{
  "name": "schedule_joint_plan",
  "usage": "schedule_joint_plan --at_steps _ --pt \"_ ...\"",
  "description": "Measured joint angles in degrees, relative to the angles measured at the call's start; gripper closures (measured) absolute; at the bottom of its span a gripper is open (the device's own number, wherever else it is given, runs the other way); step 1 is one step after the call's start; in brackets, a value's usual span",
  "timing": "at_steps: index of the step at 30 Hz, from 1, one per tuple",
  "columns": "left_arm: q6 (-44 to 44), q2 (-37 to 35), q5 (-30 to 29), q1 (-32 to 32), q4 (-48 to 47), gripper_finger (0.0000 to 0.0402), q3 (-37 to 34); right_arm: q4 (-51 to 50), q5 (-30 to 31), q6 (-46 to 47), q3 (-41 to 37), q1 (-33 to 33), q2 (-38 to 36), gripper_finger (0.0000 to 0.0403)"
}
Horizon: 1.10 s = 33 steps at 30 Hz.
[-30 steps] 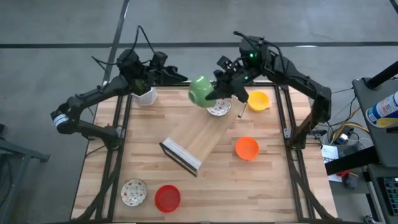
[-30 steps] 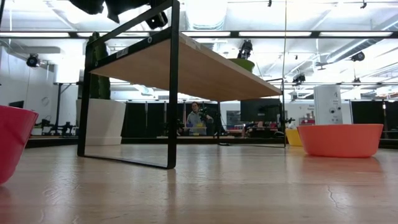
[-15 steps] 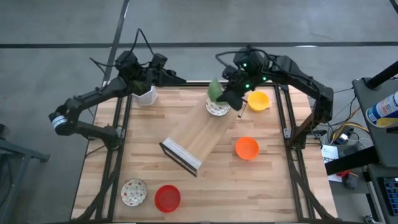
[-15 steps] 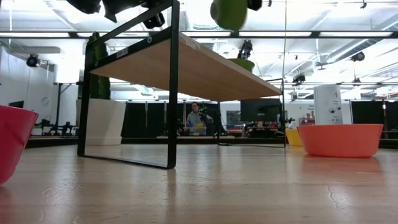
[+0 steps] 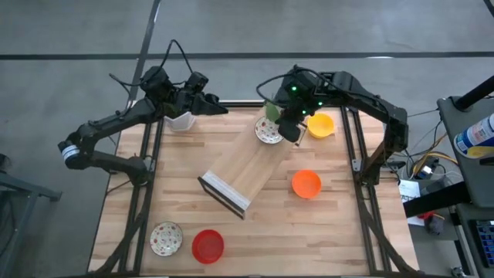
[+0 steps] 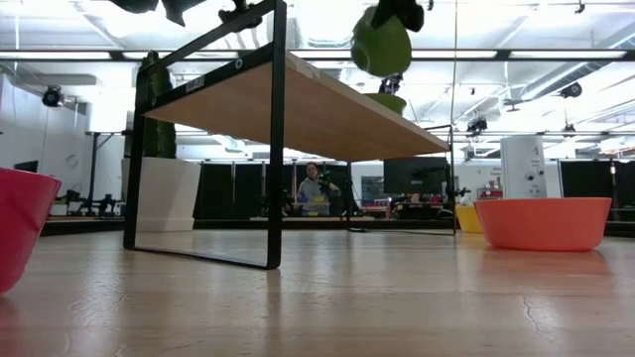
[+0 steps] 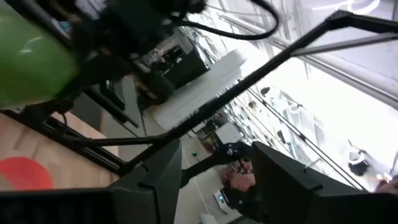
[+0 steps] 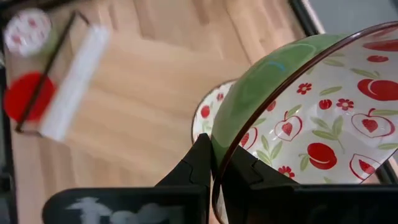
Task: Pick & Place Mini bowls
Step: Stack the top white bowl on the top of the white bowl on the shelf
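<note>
The right gripper point(image 8: 214, 165), jaws clamped on the green bowl's point(image 8: 292, 118) rim, has carried it in over the patterned bowl point(image 5: 269, 133) at the table's point(image 5: 185, 185) far edge (stacking looks imminent); the left gripper point(image 5: 220, 108) waits open-jawed by the cactus pot point(image 5: 181, 120)

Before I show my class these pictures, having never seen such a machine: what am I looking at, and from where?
Two dark robot arms work at a wooden table. One camera looks straight down, one sits at tabletop height, and one rides on each wrist. The right gripper is shut on the rim of a green bowl, patterned with apples inside, above a white patterned bowl. The left gripper waits open at the far edge near a white pot. Also on the table: a yellow bowl, an orange bowl, a red bowl, another speckled bowl and a small wooden shelf.
</note>
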Motion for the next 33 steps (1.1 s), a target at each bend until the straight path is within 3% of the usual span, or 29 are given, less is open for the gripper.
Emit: schedule_joint_plan --at_steps 6,13,20,26,33 --pt "0.0 -1.2 0.2 -1.3 0.1 0.0216 0.0 -4.2 1.1 -5.4 0.0 0.9 3.5 0.0391" --pt "0.2 -2.3 0.6 -1.3 0.1 0.0216 -0.1 -11.8 12.6 -15.7 5.8 4.4 8.3 0.0391" --pt "0.3 -2.3 0.9 -1.3 0.1 0.0216 -0.1 -13.1 15.5 -23.6 12.8 8.2 13.8 0.0391" --pt "0.2 -2.3 1.6 -1.3 -0.1 0.0216 -0.1 -13.1 23.9 -29.0 14.7 11.1 16.5 0.0391" --pt "0.2 -2.3 2.2 -1.3 -0.3 0.0216 -0.1 -13.2 23.5 -29.7 12.9 12.0 16.2 0.0391"
